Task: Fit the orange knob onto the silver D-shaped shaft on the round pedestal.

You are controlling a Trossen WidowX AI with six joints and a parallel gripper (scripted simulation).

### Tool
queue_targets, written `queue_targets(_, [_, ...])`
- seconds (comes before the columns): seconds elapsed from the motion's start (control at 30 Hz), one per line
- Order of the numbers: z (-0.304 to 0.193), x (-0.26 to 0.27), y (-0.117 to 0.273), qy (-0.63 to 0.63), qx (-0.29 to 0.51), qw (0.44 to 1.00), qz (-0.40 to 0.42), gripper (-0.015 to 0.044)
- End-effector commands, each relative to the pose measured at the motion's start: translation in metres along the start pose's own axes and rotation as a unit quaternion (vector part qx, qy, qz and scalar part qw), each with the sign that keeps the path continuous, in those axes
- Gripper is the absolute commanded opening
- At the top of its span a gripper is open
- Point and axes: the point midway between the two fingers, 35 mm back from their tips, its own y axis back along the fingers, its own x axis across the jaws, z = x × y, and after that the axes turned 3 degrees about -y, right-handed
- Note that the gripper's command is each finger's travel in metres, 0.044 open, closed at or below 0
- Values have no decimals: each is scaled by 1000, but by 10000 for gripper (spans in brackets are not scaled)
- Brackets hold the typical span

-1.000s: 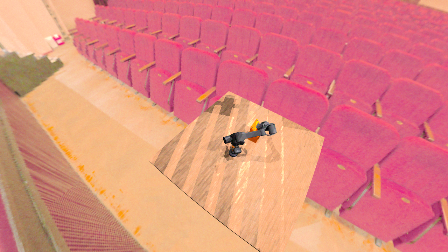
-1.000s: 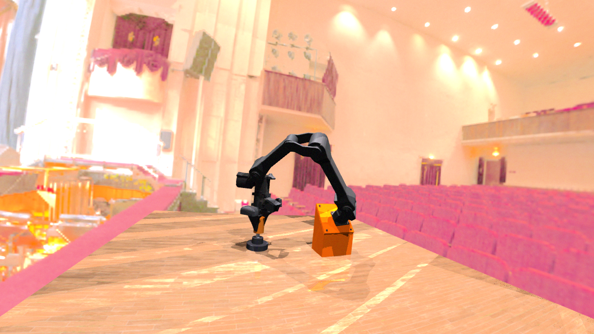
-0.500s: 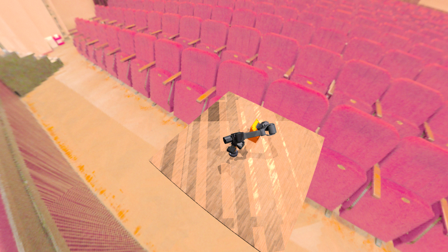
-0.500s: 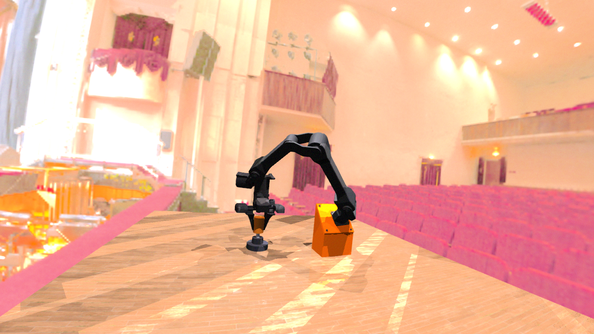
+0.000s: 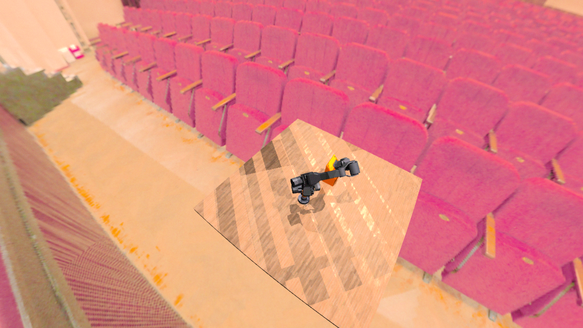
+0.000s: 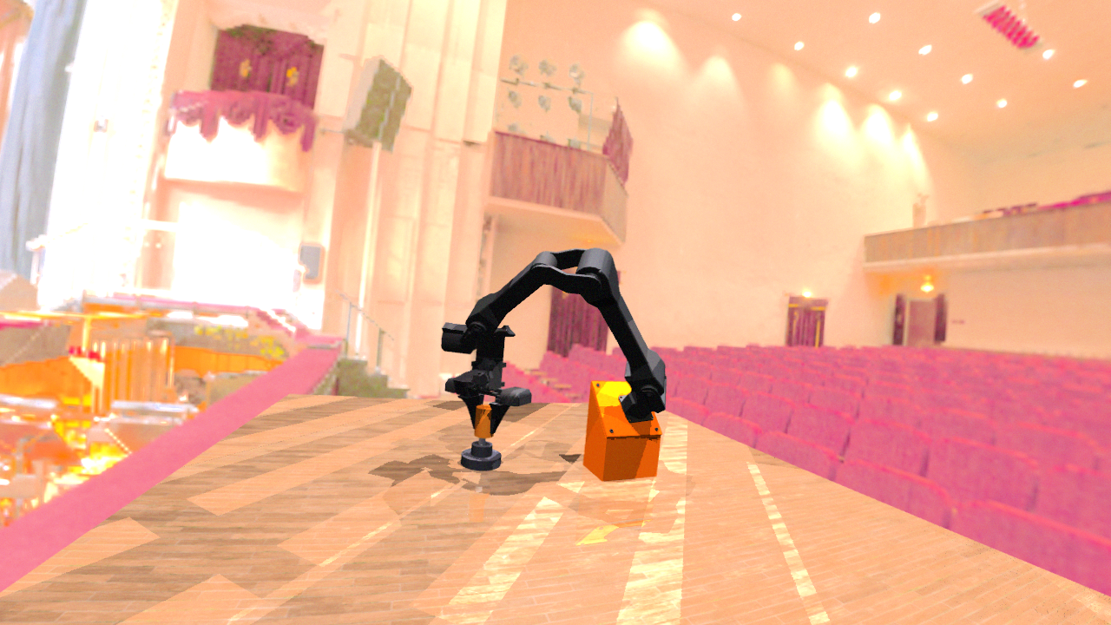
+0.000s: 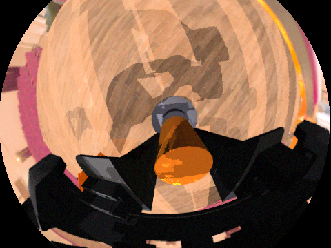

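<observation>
The orange knob [image 6: 483, 417] [image 7: 184, 165] is upright between the fingers of my gripper [image 6: 484, 425] [image 7: 176, 133], which is shut on it. The dark grey round pedestal [image 5: 302, 201] [image 6: 481, 461] [image 7: 158, 115] stands on the table directly below. The knob's lower end is over the pedestal's raised middle, and the exterior view shows it just above the collar with a very small gap. The knob's underside, its hole and the flat sides of hole and shaft are hidden. Whether the shaft's tip is inside the hole I cannot tell.
The arm's orange base block [image 5: 330, 180] [image 6: 621, 458] stands on the wooden table [image 5: 260, 228] [image 6: 372, 559] [image 7: 103, 45], to the right of the pedestal in the exterior view. The arm arches over between them. Strong shadows and light bands cross the table.
</observation>
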Motion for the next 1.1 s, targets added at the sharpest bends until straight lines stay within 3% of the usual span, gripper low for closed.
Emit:
queue_targets(0.0, [0,-2,3,-213,0,977,-2,0])
queue_targets(0.2, [1,-3,5,-411,-1,912,-2,0])
queue_targets(0.4, [1,-5,5,-591,-1,806,-2,0])
queue_targets(0.87, [-1,-7,5,-898,-2,440,-1,0])
queue_targets(1.07, [-1,-6,4,-908,-2,419,-1,0])
